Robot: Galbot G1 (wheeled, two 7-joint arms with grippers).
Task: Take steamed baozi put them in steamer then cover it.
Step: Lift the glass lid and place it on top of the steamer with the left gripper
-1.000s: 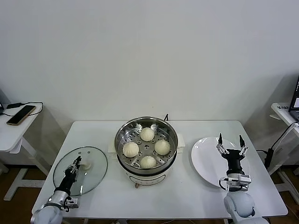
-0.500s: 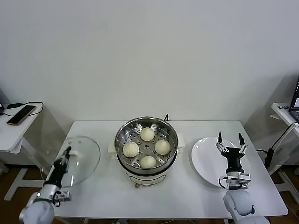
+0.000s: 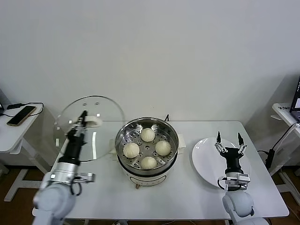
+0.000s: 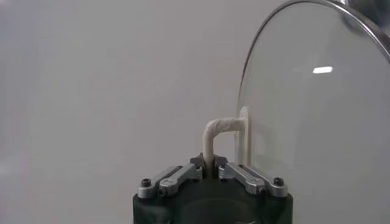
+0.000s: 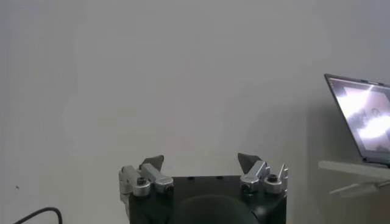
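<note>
The steamer (image 3: 146, 125), a shiny steel pot on a white base, stands mid-table with several cream-white baozi (image 3: 147, 134) on its perforated tray. My left gripper (image 3: 82, 118) is shut on the white handle (image 4: 213, 131) of the clear glass lid (image 3: 101, 112). It holds the lid roughly level, in the air just left of the steamer. In the left wrist view the lid (image 4: 317, 122) fills the side beyond the gripper (image 4: 210, 167). My right gripper (image 3: 228, 140) stands open and empty, pointing up over the white plate (image 3: 206, 159); the right wrist view shows its fingertips (image 5: 201, 163) spread wide.
The white table (image 3: 187, 197) carries the steamer and plate. A side table with a phone (image 3: 21, 115) and cable stands at the far left. A laptop (image 3: 296, 101) on another stand sits at the far right, and a cord runs behind the steamer.
The left gripper lifted the glass lid off the table's left end, tipped it only a little and carried it up and toward the steamer. The right arm barely moved.
</note>
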